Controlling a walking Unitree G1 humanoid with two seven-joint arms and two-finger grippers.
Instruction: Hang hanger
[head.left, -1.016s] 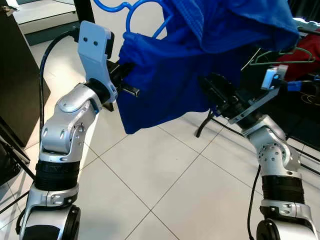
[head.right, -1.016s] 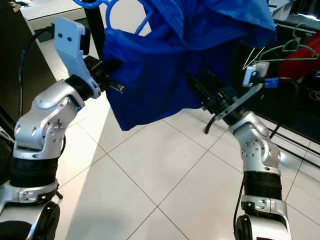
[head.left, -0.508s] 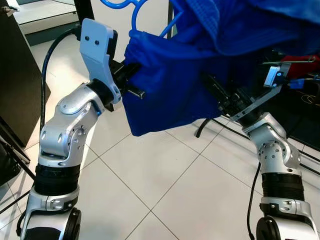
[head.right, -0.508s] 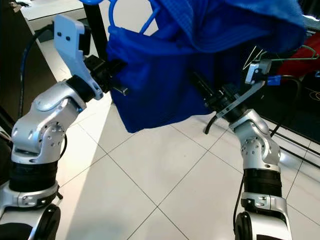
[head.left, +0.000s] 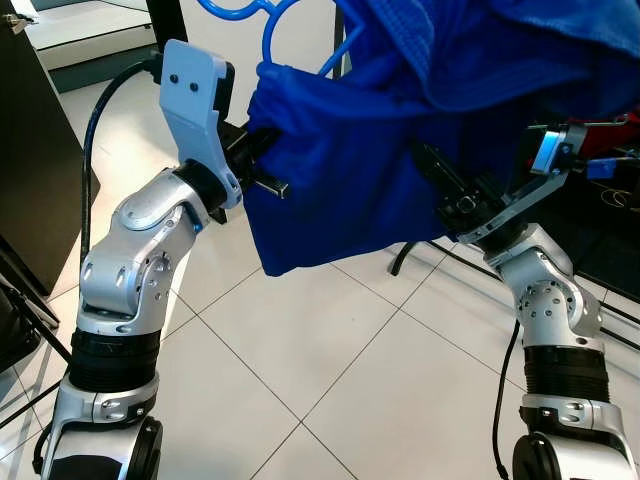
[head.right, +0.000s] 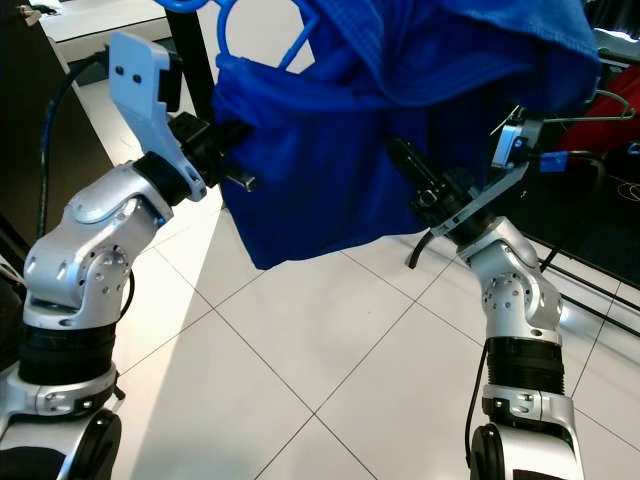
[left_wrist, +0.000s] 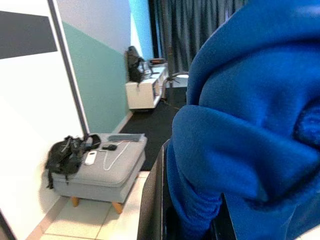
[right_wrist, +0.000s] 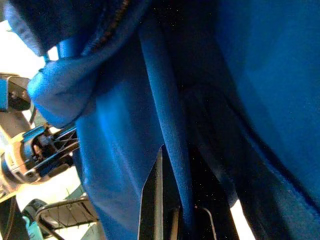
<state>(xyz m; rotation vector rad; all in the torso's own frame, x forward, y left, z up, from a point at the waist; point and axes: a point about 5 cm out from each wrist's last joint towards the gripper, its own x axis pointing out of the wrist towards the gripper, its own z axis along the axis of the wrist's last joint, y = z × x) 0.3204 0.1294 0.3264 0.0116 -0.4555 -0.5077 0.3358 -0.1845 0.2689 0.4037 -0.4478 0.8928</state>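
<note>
A blue garment (head.left: 400, 130) hangs bunched on a blue plastic hanger whose hook (head.left: 266, 22) loops up at the top of the left eye view. My left gripper (head.left: 262, 165) is raised at the garment's left edge and is shut on a fold of the cloth (left_wrist: 215, 165). My right gripper (head.left: 432, 172) reaches up under the garment's right side; its black fingers (right_wrist: 153, 200) are closed around a blue fold or hanger arm (right_wrist: 162, 125), I cannot tell which. The garment's hem dangles above the floor between both arms.
A black rack post (head.left: 166, 22) rises behind the left arm, and a dark cabinet (head.left: 35, 160) stands at the far left. At the right, a green wire hanger (head.left: 592, 110) and a red garment hang over black rack legs (head.left: 405, 255). Pale tiles lie below. A grey ottoman (left_wrist: 97, 167) carries a backpack.
Over the last second both arms carried the garment slightly right and up. In the last half second almost nothing moved.
</note>
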